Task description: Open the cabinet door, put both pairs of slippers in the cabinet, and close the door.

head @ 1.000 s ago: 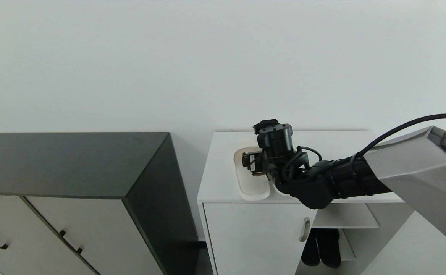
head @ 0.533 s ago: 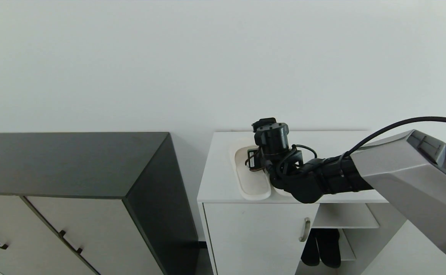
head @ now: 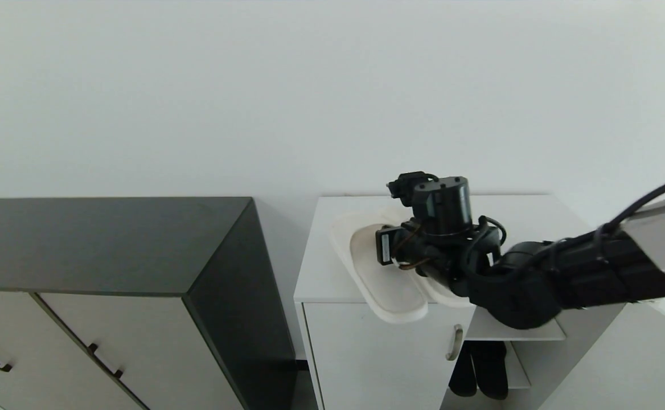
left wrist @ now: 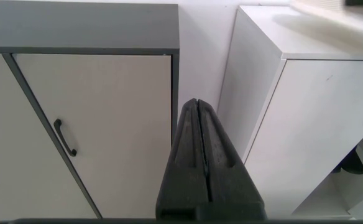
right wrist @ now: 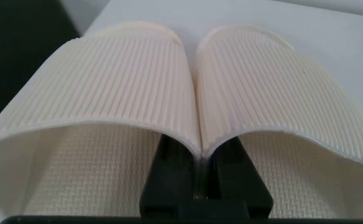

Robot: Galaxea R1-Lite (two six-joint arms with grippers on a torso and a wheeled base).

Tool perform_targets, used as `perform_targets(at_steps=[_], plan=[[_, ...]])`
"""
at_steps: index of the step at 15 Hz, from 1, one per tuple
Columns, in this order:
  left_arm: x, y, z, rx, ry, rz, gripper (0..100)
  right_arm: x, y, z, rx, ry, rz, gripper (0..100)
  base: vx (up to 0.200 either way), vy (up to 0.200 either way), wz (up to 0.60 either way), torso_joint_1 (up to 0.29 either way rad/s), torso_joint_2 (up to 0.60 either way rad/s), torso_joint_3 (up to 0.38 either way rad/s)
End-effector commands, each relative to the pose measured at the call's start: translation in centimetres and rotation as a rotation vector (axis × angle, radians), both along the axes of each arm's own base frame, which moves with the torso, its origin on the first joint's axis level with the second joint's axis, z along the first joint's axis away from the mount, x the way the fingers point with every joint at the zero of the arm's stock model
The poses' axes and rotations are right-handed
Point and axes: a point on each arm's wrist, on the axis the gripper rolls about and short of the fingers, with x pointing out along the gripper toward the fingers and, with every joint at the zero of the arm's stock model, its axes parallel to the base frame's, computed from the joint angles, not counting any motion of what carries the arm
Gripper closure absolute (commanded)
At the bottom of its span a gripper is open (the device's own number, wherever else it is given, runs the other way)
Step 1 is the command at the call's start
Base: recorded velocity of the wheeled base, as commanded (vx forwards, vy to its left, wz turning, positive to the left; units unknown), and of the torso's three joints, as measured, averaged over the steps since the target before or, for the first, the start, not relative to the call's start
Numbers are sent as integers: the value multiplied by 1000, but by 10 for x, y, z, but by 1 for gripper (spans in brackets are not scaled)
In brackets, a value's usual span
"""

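right gripper [head: 394, 253] clamped tight on cream slippers [head: 389, 285], just pulled them lower-right in frame, heels now overhang cabinet [head: 321, 273] front; door [head: 378, 353] already open

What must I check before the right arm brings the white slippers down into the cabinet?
1. Right tool shut on both white slippers, inner edges pinched together: ok.
2. Slippers clear of the cabinet top: cannot tell.
3. Compartment open, shelves showing: ok.
4. Black slippers inside, on the lower level: ok.
5. Left tool shut, away from the open compartment: ok.
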Motion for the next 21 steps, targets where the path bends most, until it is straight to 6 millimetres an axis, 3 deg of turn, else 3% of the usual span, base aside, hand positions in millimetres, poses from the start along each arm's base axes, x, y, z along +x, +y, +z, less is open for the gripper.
perform_targets(at_steps=[1, 2, 3, 6, 9, 19, 21], plan=[[0, 0, 0, 0, 1, 1, 100, -57, -32, 34, 74, -45, 148, 100, 0, 0, 0, 0, 0, 0], [0, 0, 0, 0, 1, 1, 100, -90, -54, 33, 74, -28, 214, 100, 0, 0, 0, 0, 0, 0], [0, 0, 0, 2, 1, 1, 100, -105, -64, 32, 69, -20, 229, 100, 0, 0, 0, 0, 0, 0], [0, 0, 0, 2, 1, 0, 100, -121, -82, 23, 52, 8, 221, 100, 0, 0, 0, 0, 0, 0], [0, 0, 0, 2, 1, 0, 100, -121, -83, 16, 50, 35, 213, 100, 0, 0, 0, 0, 0, 0], [0, 0, 0, 0, 1, 0, 100, -125, -87, 5, 21, 68, 211, 100, -200, 0, 0, 1, 5, 1], [0, 0, 0, 0, 1, 0, 100, -126, -88, 2, 14, 73, 211, 100, 0, 0, 0, 0, 0, 0]])
